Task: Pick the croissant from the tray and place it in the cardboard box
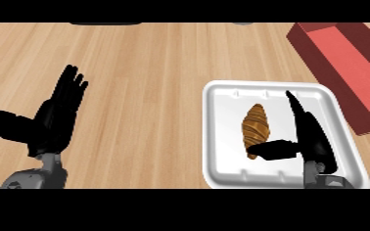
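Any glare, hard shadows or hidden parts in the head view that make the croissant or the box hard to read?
Head view: even light, no glare on the white tray; only soft shading inside its rim. The croissant reads clearly, its lower end hidden by the right hand's thumb. The red box is cut off by the right edge. The left hand rests open at left.

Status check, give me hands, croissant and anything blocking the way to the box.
Left hand open, resting over the counter at left. Right hand open beside the croissant, thumb at its near end, not gripping. Croissant on the tray. Box far right, path unobstructed.
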